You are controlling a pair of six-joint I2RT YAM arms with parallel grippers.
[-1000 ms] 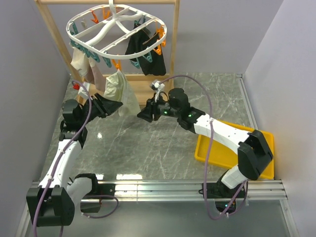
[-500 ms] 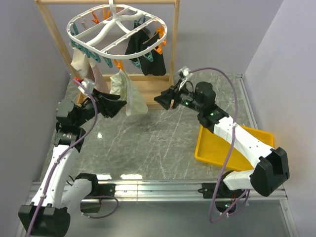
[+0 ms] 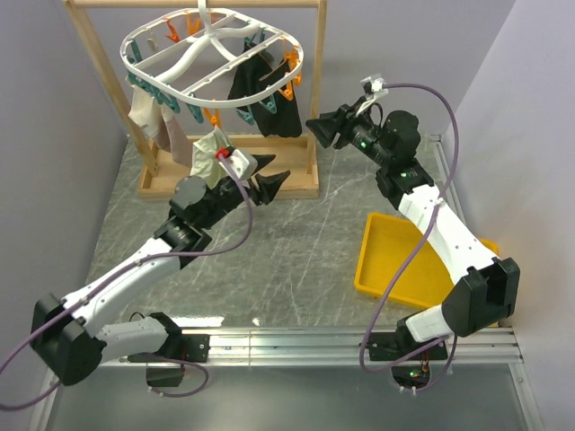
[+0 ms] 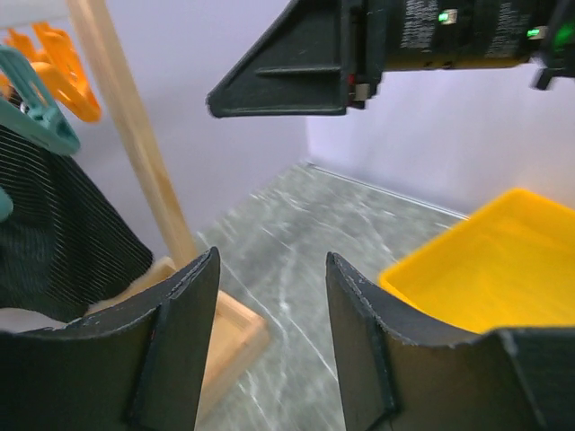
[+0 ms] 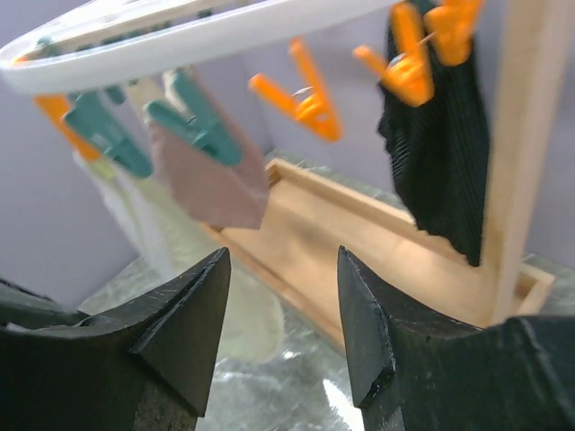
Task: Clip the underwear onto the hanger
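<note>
The white hanger (image 3: 211,58) hangs from the wooden rack, ringed by teal and orange clips. The pale cream underwear (image 3: 207,148) hangs from a clip at its front edge, its lower part hidden behind my left wrist. It also shows in the right wrist view (image 5: 171,242), below the hanger's rim (image 5: 180,36). My left gripper (image 3: 271,176) is open and empty, just right of the underwear and above the rack's base; its fingers (image 4: 180,341) stand wide apart. My right gripper (image 3: 322,128) is open and empty, high up right of the rack's right post.
A black garment (image 3: 265,103) and a beige-pink cloth (image 3: 148,117) hang from other clips. The wooden rack (image 3: 316,99) stands at the back left on the marble table. A yellow tray (image 3: 395,260) lies at the right, under the right arm.
My left arm has swung right and reached forward, in front of the underwear. My right arm has risen and pulled back to the right, away from the underwear, which stays hanging.
</note>
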